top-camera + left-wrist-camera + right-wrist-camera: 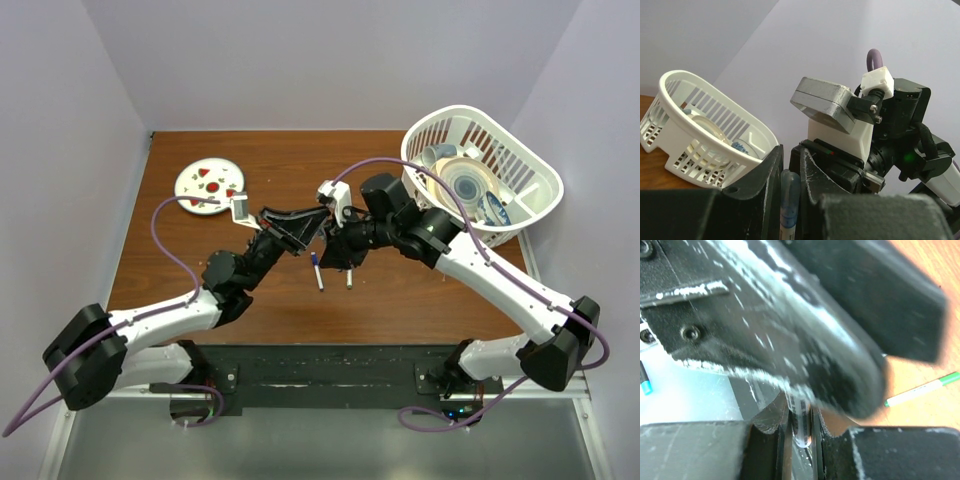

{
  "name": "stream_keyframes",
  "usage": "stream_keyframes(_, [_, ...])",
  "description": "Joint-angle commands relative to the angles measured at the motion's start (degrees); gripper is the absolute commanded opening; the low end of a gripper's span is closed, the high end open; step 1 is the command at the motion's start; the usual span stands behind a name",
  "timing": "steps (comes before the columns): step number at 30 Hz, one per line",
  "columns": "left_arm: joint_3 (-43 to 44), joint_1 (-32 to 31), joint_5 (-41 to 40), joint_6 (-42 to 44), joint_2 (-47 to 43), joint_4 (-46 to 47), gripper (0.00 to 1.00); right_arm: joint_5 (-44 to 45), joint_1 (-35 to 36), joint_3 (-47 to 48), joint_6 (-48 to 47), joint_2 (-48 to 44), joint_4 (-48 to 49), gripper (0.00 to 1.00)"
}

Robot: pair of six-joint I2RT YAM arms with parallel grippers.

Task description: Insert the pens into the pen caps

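Observation:
In the left wrist view my left gripper (790,172) is shut on a blue pen cap (789,187) with a white pen barrel (786,231) below it. In the right wrist view my right gripper (801,422) is shut on the end of a white printed pen barrel (801,432). In the top view the left gripper (316,222) and the right gripper (335,243) meet tip to tip above the table's middle, and the held pen is hidden between them. Two more pens (318,272) (349,278) lie on the table just in front of them. A green-capped pen (925,389) lies on the wood.
A white plastic basket (520,160) with dishes stands at the back right, and also shows in the left wrist view (705,145). A round white plate (209,186) with red marks sits at the back left. Purple cables (165,245) arch over both arms.

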Motion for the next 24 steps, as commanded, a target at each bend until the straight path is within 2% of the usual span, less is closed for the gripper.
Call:
stream_keyframes(1, [-6.37,-7.33,23.95,-1.75,-1.44,-20.59,0.0,14.49,-9.99,11.13,3.88,-3.63,46.26,0.0])
stream_keyframes(6, [-5.49,-8.99,25.36,-4.38,3.31,-13.92,0.0,13.7,-10.25,13.41,4.94,-0.91,46.54,0.0])
stream_keyframes(8, [-5.22,-9.35,23.27,-3.16,1.74,-15.91,0.0,13.88,-10.52,14.29,4.76,-0.12,46.01,0.0])
stream_keyframes(10, [-4.0,-9.26,21.94,-0.36,-1.15,-21.88,0.0,13.35,-10.87,15.43,5.46,1.29,45.92,0.0])
stream_keyframes(17, [-6.01,-7.68,20.17,-0.34,-4.95,-23.22,0.0,9.59,-10.96,16.59,7.75,2.96,46.36,0.0])
stream_keyframes(20, [-2.68,-4.0,19.65,1.94,-9.77,-28.83,0.0,7.91,-10.87,10.46,9.32,1.74,46.61,0.0])
stream_keyframes(24, [4.16,0.84,19.65,5.19,-13.04,-36.38,0.0,0.1,-10.87,-1.82,12.57,-1.51,47.92,0.0])
